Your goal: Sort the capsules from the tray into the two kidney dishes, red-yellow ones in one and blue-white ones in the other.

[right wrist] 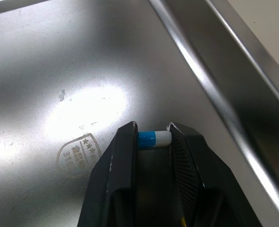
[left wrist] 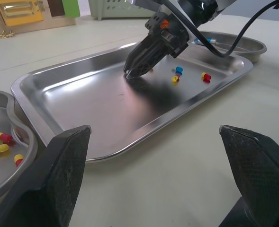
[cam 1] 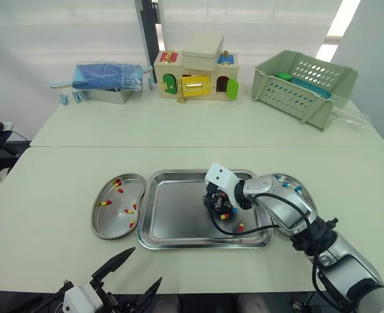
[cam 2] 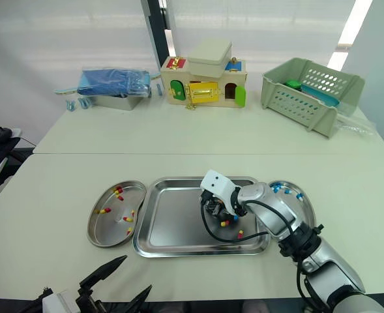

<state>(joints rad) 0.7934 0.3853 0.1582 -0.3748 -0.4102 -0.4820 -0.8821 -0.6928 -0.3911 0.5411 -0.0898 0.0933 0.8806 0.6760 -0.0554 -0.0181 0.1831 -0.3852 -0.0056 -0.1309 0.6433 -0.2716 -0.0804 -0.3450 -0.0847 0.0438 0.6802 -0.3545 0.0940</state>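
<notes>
Inside tray [cam 1: 172, 208] — blue-white capsule [right wrist: 153, 138] between fingers [right wrist: 125, 156]

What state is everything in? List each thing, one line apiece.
tray, holds a few loose capsules.
right gripper, shut on blue-white capsule, low over the tray.
left gripper, open, holding nothing.
left kidney dish, holds red-yellow capsules.
right kidney dish, holds blue-white capsules, partly hidden by the arm.
green basket, upright, items inside.

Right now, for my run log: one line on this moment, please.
right claw shut on blue-white capsule | low over tray | left claw open, off tray
</notes>
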